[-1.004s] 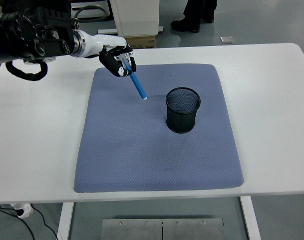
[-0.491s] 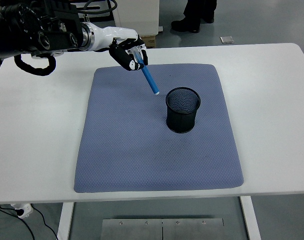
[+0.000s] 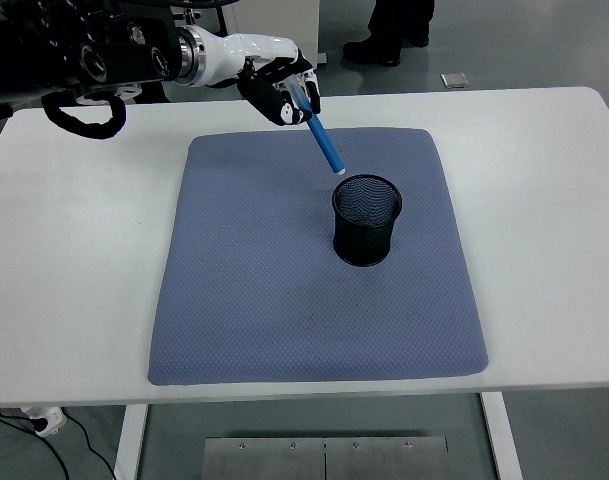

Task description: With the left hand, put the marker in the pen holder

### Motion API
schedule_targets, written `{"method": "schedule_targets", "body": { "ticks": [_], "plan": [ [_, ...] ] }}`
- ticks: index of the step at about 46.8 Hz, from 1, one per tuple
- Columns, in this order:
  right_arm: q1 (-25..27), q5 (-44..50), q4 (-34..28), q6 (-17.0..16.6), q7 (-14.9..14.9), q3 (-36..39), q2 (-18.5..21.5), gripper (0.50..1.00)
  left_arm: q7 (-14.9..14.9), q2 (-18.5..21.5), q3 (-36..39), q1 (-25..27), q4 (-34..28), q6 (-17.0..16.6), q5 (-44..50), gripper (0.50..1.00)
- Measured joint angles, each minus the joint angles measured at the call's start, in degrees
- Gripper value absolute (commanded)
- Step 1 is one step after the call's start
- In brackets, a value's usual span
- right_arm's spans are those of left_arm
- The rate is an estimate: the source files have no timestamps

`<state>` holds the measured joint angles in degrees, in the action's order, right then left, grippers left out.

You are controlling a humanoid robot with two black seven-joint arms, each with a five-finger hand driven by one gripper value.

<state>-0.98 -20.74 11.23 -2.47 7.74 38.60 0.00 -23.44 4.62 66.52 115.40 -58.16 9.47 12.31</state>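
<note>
The left hand (image 3: 284,95), fingers closed around a blue marker (image 3: 323,145), has carried it rightward since a moment ago; its lower tip now hangs just above-left of the black mesh pen holder (image 3: 366,221), slanting down-right over the blue mat (image 3: 314,260).

Lighting: bright, even, diffuse, from overhead. Bench (image 3: 544,200): white, near overexposed, little surface detail, no hard glare. Shadows: faint and soft; a slight dark rim at the base of the pen holder (image 3: 366,220) on the blue-grey mat (image 3: 284,300). Dark left arm (image 3: 84,60): underexposed, detail lost in black. Focus: sharp across the frame, mat weave legible. Motion blur: none evident. Edge distortion: bench edges bow slightly.
</note>
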Motion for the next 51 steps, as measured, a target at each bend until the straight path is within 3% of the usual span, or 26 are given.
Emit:
{"method": "schedule_targets", "body": {
  "ticks": [13, 29, 51],
  "plan": [
    [0.01, 0.00, -0.03, -0.01, 0.00, 0.00, 0.00, 1.000, 0.43, -0.81, -1.95, -0.09, -0.06, 0.63, -0.24, 0.500],
    [0.02, 0.00, -0.03, -0.04, 0.00, 0.00, 0.02, 1.000, 0.74, -4.54, -2.12, -0.68, 0.00, -0.01, -0.25, 0.500],
    [0.01, 0.00, -0.02, -0.02, 0.00, 0.01, 0.01, 1.000, 1.55, -4.62, -1.53, -0.86, -0.02, -0.16, -0.16, 0.500]
  ]
}}
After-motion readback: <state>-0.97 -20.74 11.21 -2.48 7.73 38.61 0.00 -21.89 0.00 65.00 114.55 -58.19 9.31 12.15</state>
